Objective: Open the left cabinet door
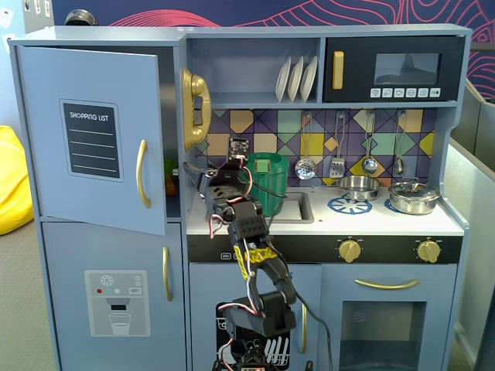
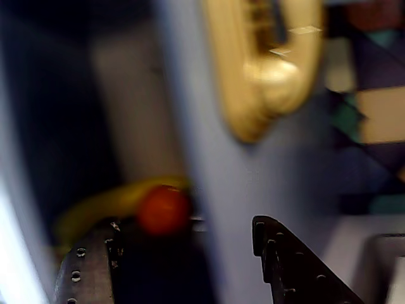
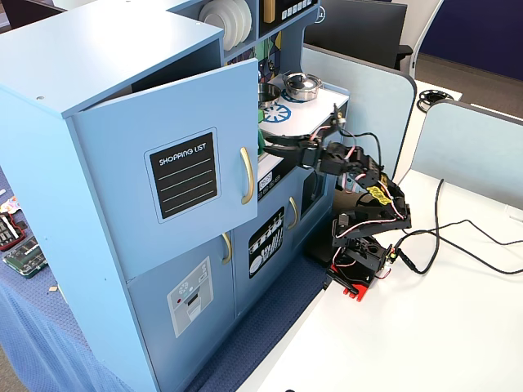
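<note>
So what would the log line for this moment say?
door: partly open | gripper: open, holding nothing, aimed into the cabinet gap | handle: not gripped | inside: red and yellow toy food

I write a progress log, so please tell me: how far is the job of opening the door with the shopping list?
Done: the door already stands partly open, showing the dark cabinet inside. In hand: the gripper is open and empty, near the cabinet's edge by the gold phone. Left: swinging it wider, if needed.
</note>
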Action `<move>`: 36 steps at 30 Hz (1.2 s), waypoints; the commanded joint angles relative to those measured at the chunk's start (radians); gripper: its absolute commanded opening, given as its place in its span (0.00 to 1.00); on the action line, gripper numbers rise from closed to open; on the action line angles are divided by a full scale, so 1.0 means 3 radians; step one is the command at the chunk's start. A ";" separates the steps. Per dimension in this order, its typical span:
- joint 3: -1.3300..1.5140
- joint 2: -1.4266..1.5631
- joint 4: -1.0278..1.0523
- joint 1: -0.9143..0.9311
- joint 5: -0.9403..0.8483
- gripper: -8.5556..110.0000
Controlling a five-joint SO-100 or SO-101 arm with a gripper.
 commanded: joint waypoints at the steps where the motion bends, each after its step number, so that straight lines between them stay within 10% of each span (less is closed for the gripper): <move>1: -0.0199 -0.0368 -0.0317 0.0041 -0.0199 0.23; 29: 0.0118 -0.0450 -0.1171 -0.2526 -0.1406 0.21; 36: 0.0199 -0.0394 -0.0926 -0.1544 -0.0762 0.23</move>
